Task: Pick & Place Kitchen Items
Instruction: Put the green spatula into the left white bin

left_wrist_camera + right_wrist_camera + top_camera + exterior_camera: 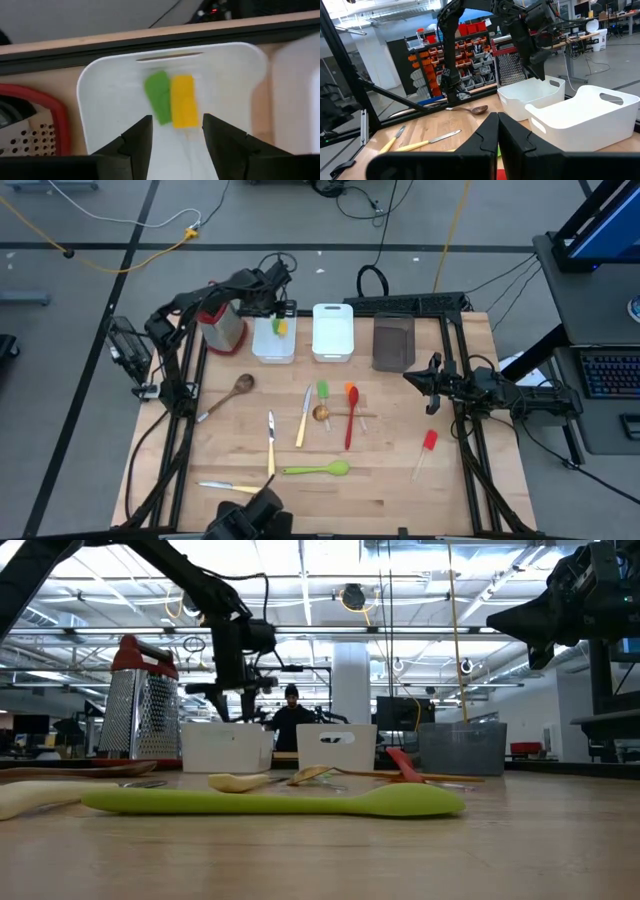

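A green spatula (158, 96) and a yellow spatula (183, 100) lie side by side on the floor of the left white bin (115, 85). My left gripper (177, 137) hangs open above that bin (272, 345), pointing steeply down, with nothing between its fingers. More kitchen items lie on the table: a long green spoon (318, 470), a red spoon (349, 428), cream-handled knives (303, 418), a wooden spoon (232, 392), and a red spatula (428, 444). My right gripper (497, 132) waits shut at the table's right side (432, 380).
A steel box grater with a red top (222, 326) stands just left of the left bin. A second white bin (332, 332) and a dark bin (393, 343) stand in a row to its right along the far edge. A person (291, 720) stands beyond the table.
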You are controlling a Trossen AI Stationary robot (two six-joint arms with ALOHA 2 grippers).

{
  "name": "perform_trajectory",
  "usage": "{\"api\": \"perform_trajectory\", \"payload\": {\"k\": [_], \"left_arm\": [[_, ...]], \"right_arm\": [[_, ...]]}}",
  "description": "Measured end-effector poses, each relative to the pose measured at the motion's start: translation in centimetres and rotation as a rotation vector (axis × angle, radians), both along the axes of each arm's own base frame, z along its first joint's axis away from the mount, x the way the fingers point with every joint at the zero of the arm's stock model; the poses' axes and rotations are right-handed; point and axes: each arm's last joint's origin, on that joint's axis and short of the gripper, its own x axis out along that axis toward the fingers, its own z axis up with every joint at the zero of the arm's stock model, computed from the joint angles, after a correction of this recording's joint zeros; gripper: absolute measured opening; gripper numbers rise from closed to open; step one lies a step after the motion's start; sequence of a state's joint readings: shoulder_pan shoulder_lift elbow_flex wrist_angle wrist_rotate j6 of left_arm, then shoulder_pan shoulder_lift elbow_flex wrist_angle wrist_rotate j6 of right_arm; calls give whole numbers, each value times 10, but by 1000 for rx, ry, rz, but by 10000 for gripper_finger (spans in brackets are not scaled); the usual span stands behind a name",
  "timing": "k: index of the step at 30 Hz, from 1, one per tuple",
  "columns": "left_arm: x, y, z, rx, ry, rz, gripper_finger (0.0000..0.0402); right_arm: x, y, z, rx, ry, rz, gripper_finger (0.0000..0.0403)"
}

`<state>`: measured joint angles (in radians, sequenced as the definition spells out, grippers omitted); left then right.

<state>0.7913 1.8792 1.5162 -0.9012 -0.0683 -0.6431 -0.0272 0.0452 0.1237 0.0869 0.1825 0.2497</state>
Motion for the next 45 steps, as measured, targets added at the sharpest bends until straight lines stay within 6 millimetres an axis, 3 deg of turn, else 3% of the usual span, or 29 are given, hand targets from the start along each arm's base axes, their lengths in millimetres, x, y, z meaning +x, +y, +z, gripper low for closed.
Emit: {"api": "perform_trajectory", "payload": {"k": [8,16,24,36,41,45], "left_arm": [[3,-24,47,99,-149,-135,158],[30,-80,75,145,-240,-301,157],[63,-145,77,90,-299,-406,157],[104,-231,83,14,-558,-323,156],[125,-256,62,-18,-575,-269,156],[137,-264,41,-79,-553,-190,156]], "right_arm": [[0,0,0,0,0,0,4],[0,0,0,-4,1,0,4],[0,0,0,-4,-3,0,4],[0,0,1,0,-9,1,4],[0,0,1,0,-11,0,4],[0,0,1,0,-15,0,4]]}}
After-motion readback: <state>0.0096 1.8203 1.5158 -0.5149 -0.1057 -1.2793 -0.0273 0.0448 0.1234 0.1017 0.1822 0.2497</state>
